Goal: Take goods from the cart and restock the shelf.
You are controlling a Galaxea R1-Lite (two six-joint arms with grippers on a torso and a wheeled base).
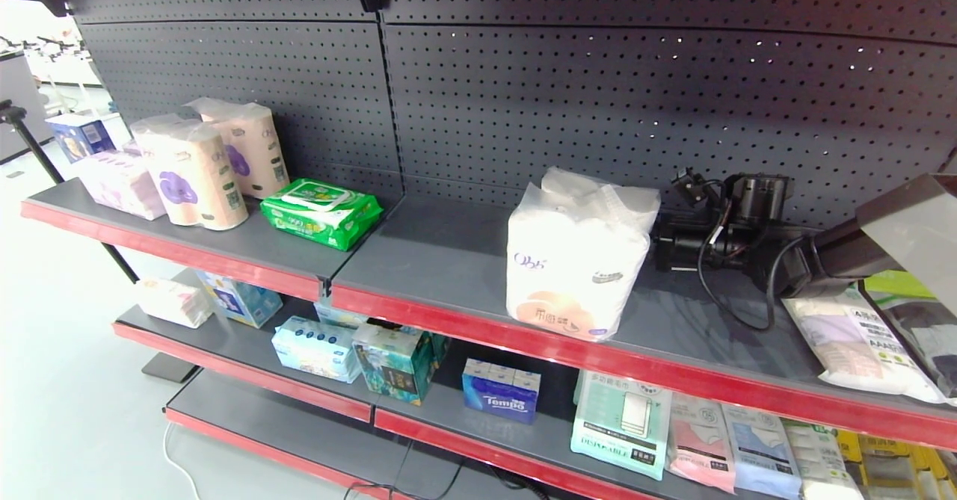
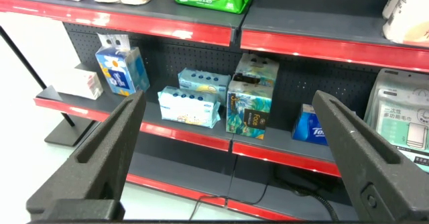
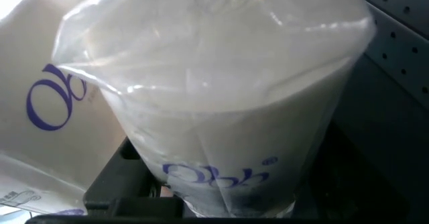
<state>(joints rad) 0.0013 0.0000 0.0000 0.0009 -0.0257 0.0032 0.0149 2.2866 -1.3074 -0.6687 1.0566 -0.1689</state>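
Observation:
A white plastic-wrapped pack of tissue rolls [image 1: 576, 261] stands upright on the top shelf [image 1: 448, 257], near its red front edge. My right gripper [image 1: 659, 242] comes in from the right and is opening at the pack's right side, its fingertips hidden behind the wrap. Up close in the right wrist view, the pack [image 3: 221, 103] sits just above a dark finger [image 3: 124, 180]. My left gripper [image 2: 228, 100] hangs open with nothing in it, level with the lower shelves.
A green wipes pack [image 1: 321, 212] and tall roll packs [image 1: 198, 164] stand at the left of the top shelf, flat packets [image 1: 860, 343] at the right. Bare shelf lies between the green and white packs. Boxes [image 2: 251, 96] and packets fill the lower shelves.

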